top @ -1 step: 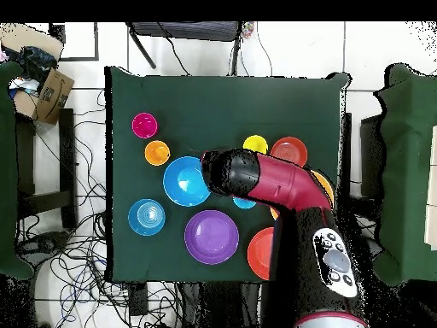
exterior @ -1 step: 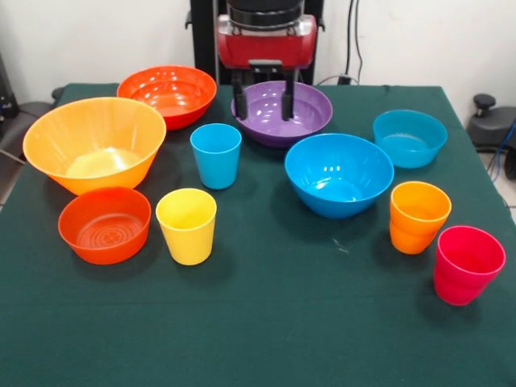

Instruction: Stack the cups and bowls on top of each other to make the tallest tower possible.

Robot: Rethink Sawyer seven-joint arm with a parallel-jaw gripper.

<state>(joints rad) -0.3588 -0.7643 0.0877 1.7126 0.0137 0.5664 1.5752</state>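
My gripper (exterior @ -1 step: 264, 101) hangs open and empty over the gap between the large blue bowl and the blue cup, in front of the purple bowl (exterior @ -1 step: 310, 121) at the back. All pieces stand apart, mouth up, and no tower is in view. The large light orange bowl (exterior @ -1 step: 93, 141) is on the left, between a medium red-orange bowl (exterior @ -1 step: 167, 93) and a small red-orange one (exterior @ -1 step: 105, 224). A blue cup (exterior @ -1 step: 216, 155) and a yellow cup (exterior @ -1 step: 187, 226) stand mid-table. To the right are the large blue bowl (exterior @ -1 step: 339, 173), a small teal bowl (exterior @ -1 step: 409, 137), an orange cup (exterior @ -1 step: 418, 216) and a pinkish red cup (exterior @ -1 step: 468, 264).
A dark green cloth (exterior @ -1 step: 266, 322) covers the table. In the overhead view the arm (top @ -1 step: 282, 184) hides the gripper, most of the blue cup and part of the light orange bowl. Cables and a cardboard box (top @ -1 step: 51, 94) lie on the floor.
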